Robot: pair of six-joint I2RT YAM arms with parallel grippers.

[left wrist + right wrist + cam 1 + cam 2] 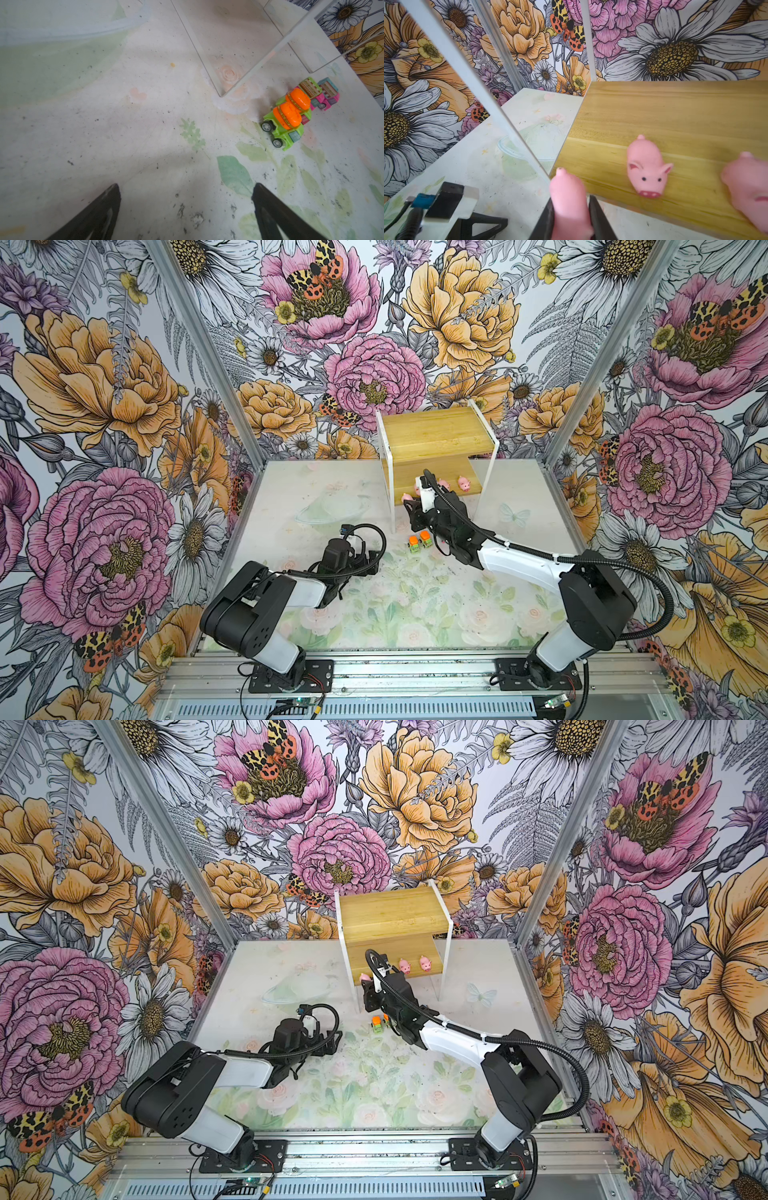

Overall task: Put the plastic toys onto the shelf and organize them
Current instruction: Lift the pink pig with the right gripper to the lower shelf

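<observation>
Pink pig | pinched in right hand, long axis along it, tail toward shelf | left hand spread

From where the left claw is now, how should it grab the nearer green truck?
Likely from above, pinching the nearer green truck end to end, cab and tail: both ends are free, its far side sits against the second green truck, and its orange drum is rounded.

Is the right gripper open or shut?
Shut on a pink pig: the right gripper has its jaws pressed against both sides.
</observation>
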